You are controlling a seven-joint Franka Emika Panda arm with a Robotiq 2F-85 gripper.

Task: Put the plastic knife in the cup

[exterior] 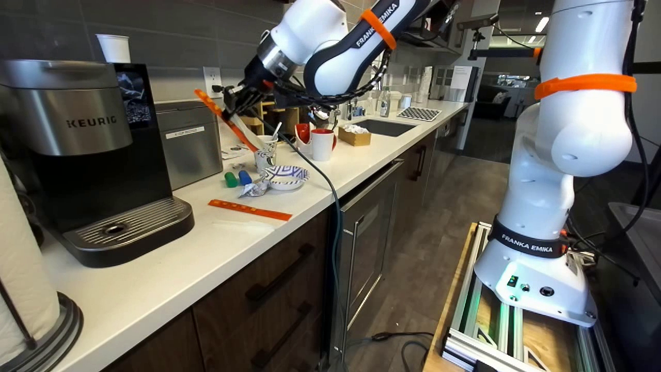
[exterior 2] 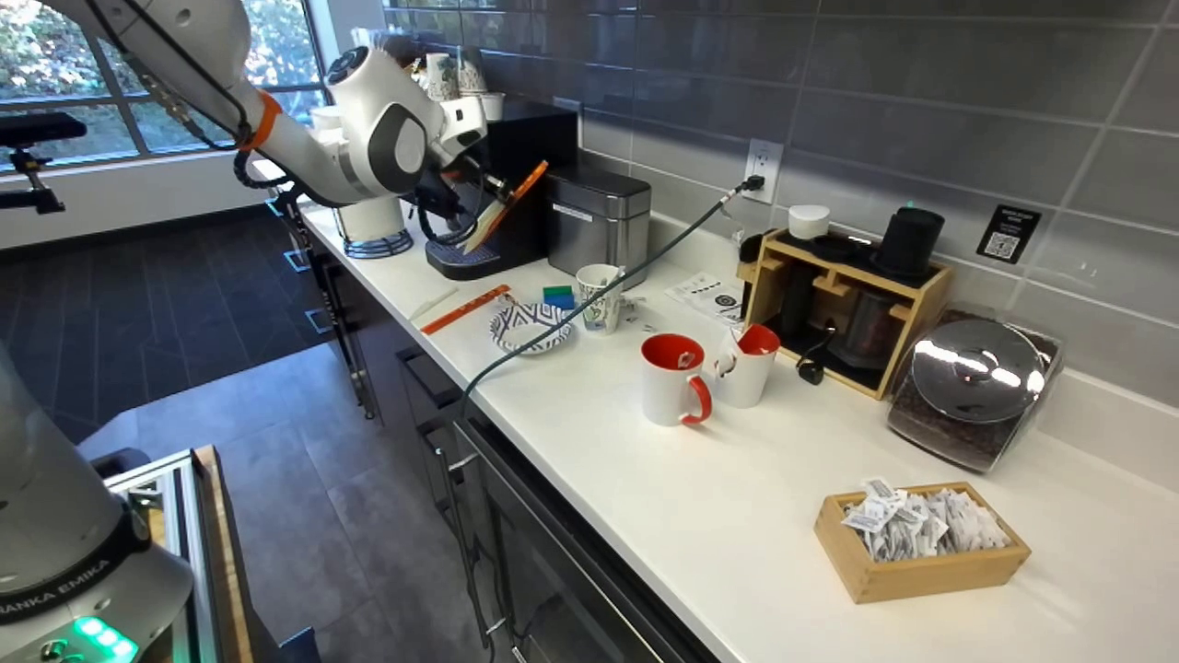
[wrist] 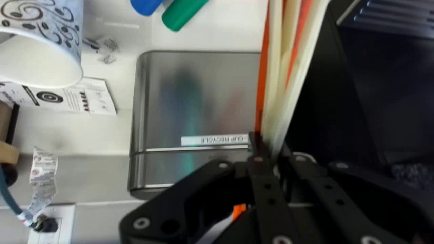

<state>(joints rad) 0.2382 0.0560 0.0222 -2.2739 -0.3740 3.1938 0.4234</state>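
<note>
My gripper is shut on a bright orange strip and on a pale cream strip beside it, which fits the plastic knife. The gripper and the knife also show in the wrist view. They hang tilted in the air before the coffee machine, as an exterior view shows. No clear tumbler shows. A paper cup with dark swirls stands upright on the counter, apart from the knife; it is at upper left in the wrist view. Another orange strip lies on the counter.
The black coffee machine and a steel bin stand near the gripper. A patterned bowl, green and blue cylinders lie near the cup. A cable crosses the counter. Red-lined mugs stand farther along.
</note>
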